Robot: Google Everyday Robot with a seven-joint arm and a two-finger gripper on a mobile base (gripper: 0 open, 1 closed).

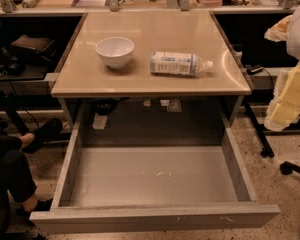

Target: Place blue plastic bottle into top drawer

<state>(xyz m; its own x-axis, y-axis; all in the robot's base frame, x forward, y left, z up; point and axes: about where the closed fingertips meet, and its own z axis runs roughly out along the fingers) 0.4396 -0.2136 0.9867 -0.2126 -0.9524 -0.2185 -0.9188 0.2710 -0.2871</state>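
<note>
The blue plastic bottle (176,63) lies on its side on the beige tabletop (150,29), right of centre, with its neck pointing right. The top drawer (155,176) is pulled fully open below the table's front edge, and its flat grey bottom is bare. My gripper is partly in view. Only white and pale yellow parts of it show at the right edge, to the right of the table and apart from the bottle.
A white round bowl (114,51) stands on the tabletop left of the bottle. A seated person's leg and shoe (12,156) are at the left, beside the drawer. Chair bases (290,166) stand on the floor at the right. Cluttered shelves run along the back.
</note>
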